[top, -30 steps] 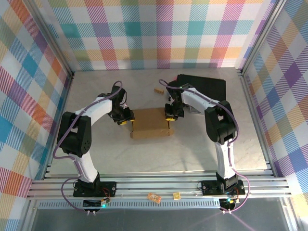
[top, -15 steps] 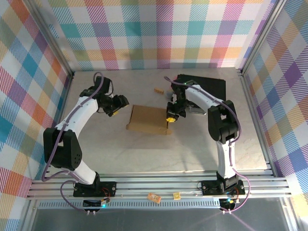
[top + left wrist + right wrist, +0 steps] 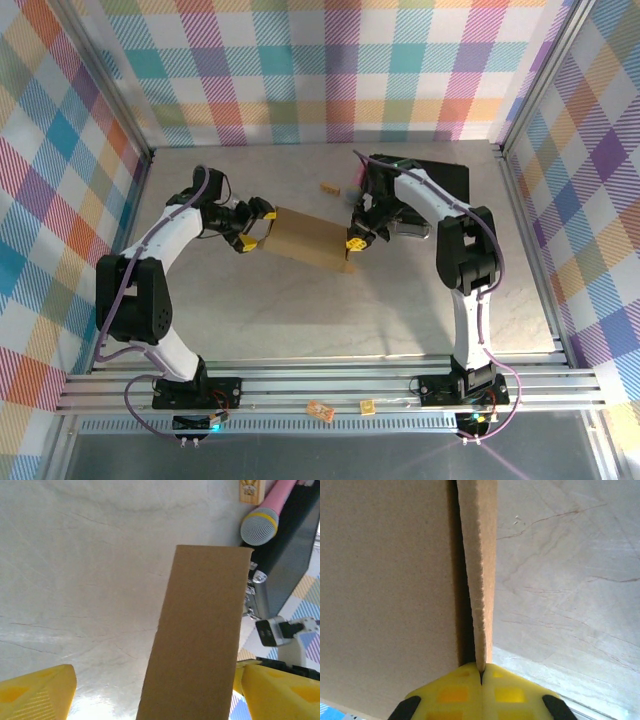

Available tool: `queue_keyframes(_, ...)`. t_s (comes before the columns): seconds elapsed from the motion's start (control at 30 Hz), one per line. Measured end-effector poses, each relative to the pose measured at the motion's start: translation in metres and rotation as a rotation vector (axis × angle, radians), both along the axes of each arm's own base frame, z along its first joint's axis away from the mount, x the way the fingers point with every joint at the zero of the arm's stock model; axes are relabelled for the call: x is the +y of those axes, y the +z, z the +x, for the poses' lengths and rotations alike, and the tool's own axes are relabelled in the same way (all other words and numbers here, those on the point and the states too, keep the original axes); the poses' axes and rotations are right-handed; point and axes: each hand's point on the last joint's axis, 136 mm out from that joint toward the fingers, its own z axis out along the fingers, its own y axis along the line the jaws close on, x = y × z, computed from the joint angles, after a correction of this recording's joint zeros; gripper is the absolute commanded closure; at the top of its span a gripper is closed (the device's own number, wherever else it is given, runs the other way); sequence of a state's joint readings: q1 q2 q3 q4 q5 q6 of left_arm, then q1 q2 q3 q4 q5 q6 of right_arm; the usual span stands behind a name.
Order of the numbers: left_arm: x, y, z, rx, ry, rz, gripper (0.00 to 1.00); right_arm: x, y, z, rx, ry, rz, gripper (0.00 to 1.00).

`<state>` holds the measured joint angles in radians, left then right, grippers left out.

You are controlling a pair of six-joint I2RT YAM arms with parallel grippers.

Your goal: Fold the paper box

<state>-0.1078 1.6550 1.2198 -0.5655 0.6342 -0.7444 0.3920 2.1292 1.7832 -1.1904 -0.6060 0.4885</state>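
Box (image 3: 305, 238): newly swung askew; right gripper (image 3: 354, 243) pinches its edge; left gripper (image 3: 255, 228) now spread wide, straddling opposite end, gripping nothing; regrasp likely.

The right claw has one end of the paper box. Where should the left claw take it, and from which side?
Probably its left end, approached from the left. The left wrist view shows the paper box as a narrow strip between the fingers of the open left claw, slim enough to close on. The right claw pinches the opposite edge, so a mirrored grip should steady it.
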Motion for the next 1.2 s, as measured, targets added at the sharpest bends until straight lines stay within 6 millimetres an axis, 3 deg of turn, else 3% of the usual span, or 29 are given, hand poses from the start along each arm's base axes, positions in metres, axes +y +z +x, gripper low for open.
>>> queue_keyframes(0.37,-0.012,-0.015,-0.004,0.056,0.008,-0.102,0.31,0.003,-0.012,-0.007,0.073,0.016,0.017,1.0)
queue_keyframes(0.63,-0.016,-0.014,0.005,0.042,0.054,-0.159,0.48,0.007,-0.004,-0.005,0.072,0.019,0.045,1.0)
queue_keyframes(0.9,-0.019,-0.018,0.009,0.048,0.101,-0.199,0.49,0.007,-0.007,-0.005,0.088,0.017,0.045,1.0)
queue_keyframes(1.0,-0.019,-0.016,0.012,0.043,0.109,-0.207,0.56,0.007,-0.007,-0.005,0.09,0.017,0.043,1.0)
queue_keyframes(1.2,-0.02,-0.015,0.014,0.045,0.123,-0.215,0.58,0.007,-0.009,-0.002,0.094,0.011,0.042,0.98)
